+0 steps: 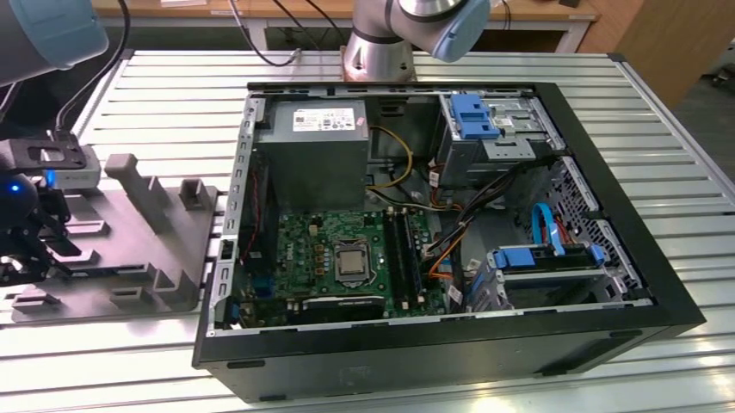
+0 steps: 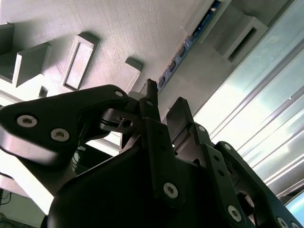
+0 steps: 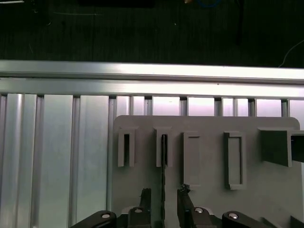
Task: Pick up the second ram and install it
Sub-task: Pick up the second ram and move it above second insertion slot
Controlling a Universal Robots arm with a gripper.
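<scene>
The second ram is a thin dark board standing on edge in a slot of the grey holder fixture. In the second wrist view the ram shows as a narrow strip with blue marks running away from the fingers. My gripper is open and straddles the near end of the board, one finger on each side with a gap to it. The exterior view shows the gripper low over the fixture at that view's left, well away from the motherboard's black memory slots.
An open computer case lies on the slatted metal table, with a power supply, drive cages and loose cables around the motherboard. The fixture carries several upright posts and empty slots. The arm's base stands behind the case.
</scene>
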